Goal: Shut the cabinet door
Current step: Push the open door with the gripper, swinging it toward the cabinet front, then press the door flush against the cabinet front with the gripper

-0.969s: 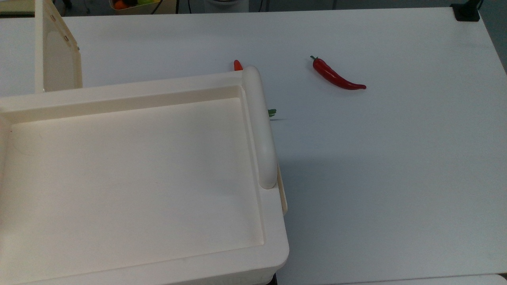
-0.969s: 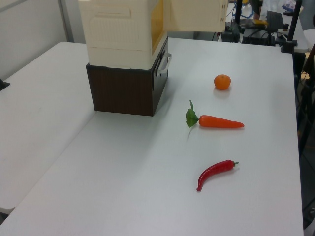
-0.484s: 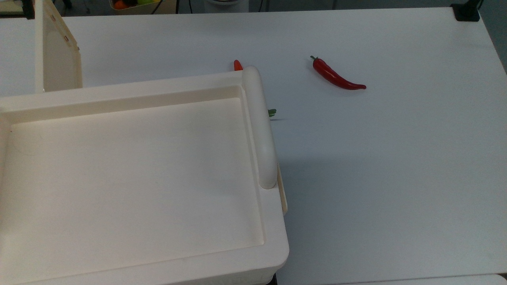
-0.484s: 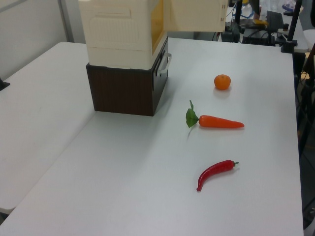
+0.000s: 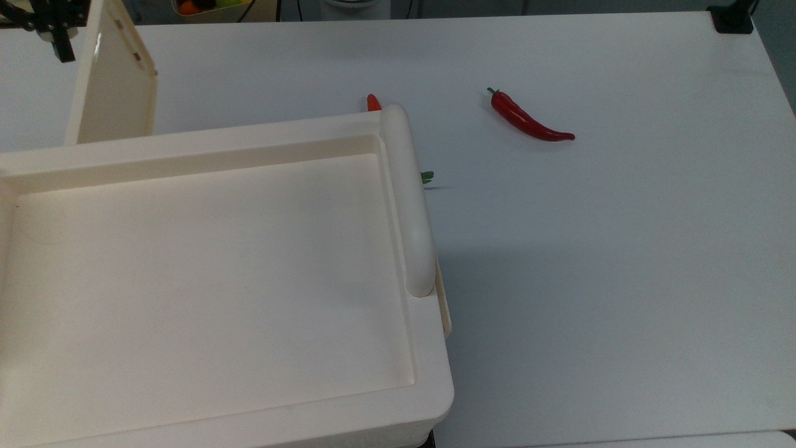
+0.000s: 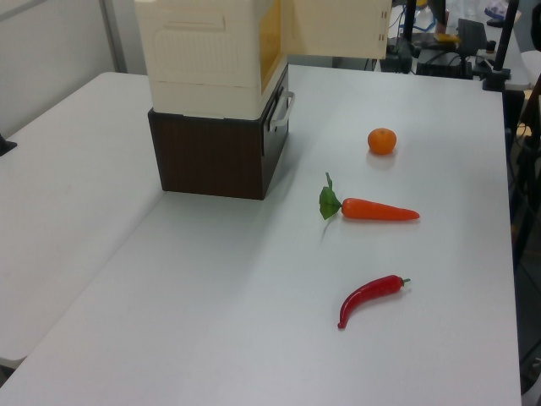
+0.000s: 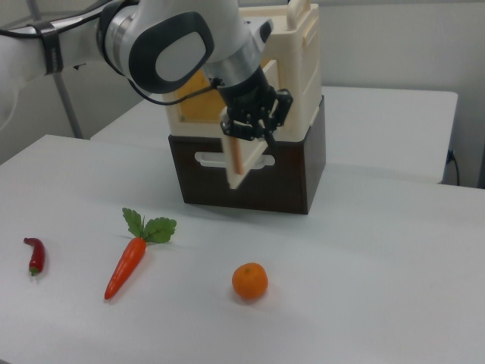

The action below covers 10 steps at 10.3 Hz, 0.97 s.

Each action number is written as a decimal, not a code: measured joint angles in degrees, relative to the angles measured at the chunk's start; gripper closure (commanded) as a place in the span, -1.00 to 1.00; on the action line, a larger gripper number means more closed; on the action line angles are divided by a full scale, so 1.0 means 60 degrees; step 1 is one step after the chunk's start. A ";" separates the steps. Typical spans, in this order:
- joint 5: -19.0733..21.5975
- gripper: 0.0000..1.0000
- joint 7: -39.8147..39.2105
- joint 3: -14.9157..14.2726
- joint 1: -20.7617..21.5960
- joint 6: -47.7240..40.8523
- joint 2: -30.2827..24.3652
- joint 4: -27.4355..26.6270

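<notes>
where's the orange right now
The orange sits on the white table in the right view's lower middle, to the right of the carrot and in front of the cabinet.

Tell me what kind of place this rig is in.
Probably a robotics lab. A robot arm works at a toy cabinet on a bare white table, with plastic food props laid out: carrot, chili, orange. Stands and cables crowd the background.
</notes>
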 measured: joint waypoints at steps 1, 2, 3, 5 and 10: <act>0.0190 1.00 0.0000 0.0024 0.0200 -0.0085 0.0010 -0.0029; 0.0392 1.00 0.0003 0.0096 0.0365 -0.0359 0.0016 -0.0041; 0.0570 1.00 0.0200 0.0227 0.0464 -0.0577 0.0016 -0.0043; 0.0701 1.00 0.1651 0.0622 0.0672 -0.0651 0.0015 -0.0041; 0.0706 1.00 0.5457 0.1217 0.1589 -0.0236 0.0040 -0.0030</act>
